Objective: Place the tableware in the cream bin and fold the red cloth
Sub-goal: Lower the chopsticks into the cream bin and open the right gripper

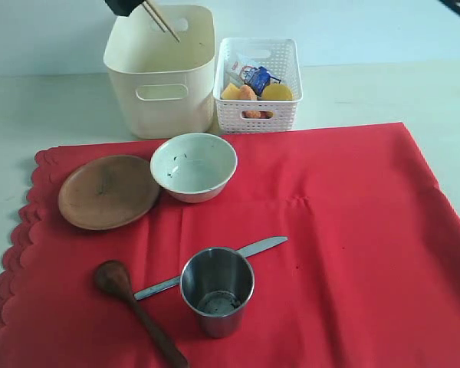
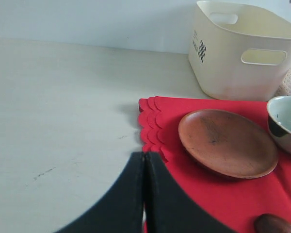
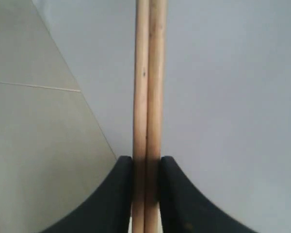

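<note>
My right gripper (image 1: 136, 6) hangs over the cream bin (image 1: 161, 100), shut on the pair of pale chopsticks (image 1: 162, 21), which slant down toward the bin's opening. The wrist view shows the chopsticks (image 3: 148, 73) clamped side by side in the right gripper (image 3: 146, 160). On the red cloth (image 1: 345, 245) lie the brown plate (image 1: 107, 192), speckled bowl (image 1: 193, 165), steel cup (image 1: 217, 290), wooden spoon (image 1: 134, 307) and knife (image 1: 249, 248). My left gripper (image 2: 144, 154) is shut on nothing, low beside the cloth's scalloped edge (image 2: 150, 126), short of the plate (image 2: 228, 143).
A white lattice basket (image 1: 257, 115) with food and a crumpled blue packet stands right of the cream bin. Bare table (image 2: 63, 121) lies left of the cloth. The cloth's right half carries nothing.
</note>
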You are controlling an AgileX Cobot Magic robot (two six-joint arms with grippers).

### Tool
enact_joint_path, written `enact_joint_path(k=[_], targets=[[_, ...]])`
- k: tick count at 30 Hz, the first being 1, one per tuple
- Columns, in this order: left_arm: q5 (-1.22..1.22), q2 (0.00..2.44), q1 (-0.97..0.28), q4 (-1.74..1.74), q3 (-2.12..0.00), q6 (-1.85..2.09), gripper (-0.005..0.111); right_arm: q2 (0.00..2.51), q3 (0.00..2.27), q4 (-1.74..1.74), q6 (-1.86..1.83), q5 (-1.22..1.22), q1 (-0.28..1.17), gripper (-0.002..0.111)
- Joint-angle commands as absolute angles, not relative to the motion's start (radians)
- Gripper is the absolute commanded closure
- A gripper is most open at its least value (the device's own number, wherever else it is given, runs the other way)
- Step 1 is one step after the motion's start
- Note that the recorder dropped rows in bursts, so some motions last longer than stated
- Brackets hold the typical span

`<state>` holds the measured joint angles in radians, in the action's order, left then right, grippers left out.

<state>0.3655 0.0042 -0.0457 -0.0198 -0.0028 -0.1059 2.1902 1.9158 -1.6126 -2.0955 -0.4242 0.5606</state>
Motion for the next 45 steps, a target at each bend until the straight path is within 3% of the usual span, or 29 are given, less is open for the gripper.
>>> enact_joint_path(k=[1, 17, 20, 26, 30, 45], targets=[[0.356, 0.0, -0.042, -0.024, 0.0, -0.11, 0.107, 2.266, 1.976, -1.623, -2.083, -0.366, 0.564, 0.108], [0.356, 0.0, -0.042, -0.024, 0.0, -0.11, 0.107, 2.363, 1.986, -1.622, -2.048, -0.177, 0.616, 0.107], [0.356, 0.0, -0.042, -0.024, 0.0, -0.11, 0.107, 2.369, 1.986, -1.622, -2.041, -0.159, 0.622, 0.101], [0.356, 0.0, -0.042, -0.024, 0.0, -0.11, 0.107, 2.369, 1.986, -1.622, -2.03, -0.132, 0.628, 0.066], [0.356, 0.0, -0.042, -0.024, 0.0, -0.11, 0.107, 2.352, 1.986, -1.622, -1.986, -0.134, 0.629, 0.052], [0.356, 0.0, -0.042, -0.024, 0.0, -0.11, 0.107, 2.167, 1.981, -1.538, -1.669, -0.247, 0.651, 0.048]])
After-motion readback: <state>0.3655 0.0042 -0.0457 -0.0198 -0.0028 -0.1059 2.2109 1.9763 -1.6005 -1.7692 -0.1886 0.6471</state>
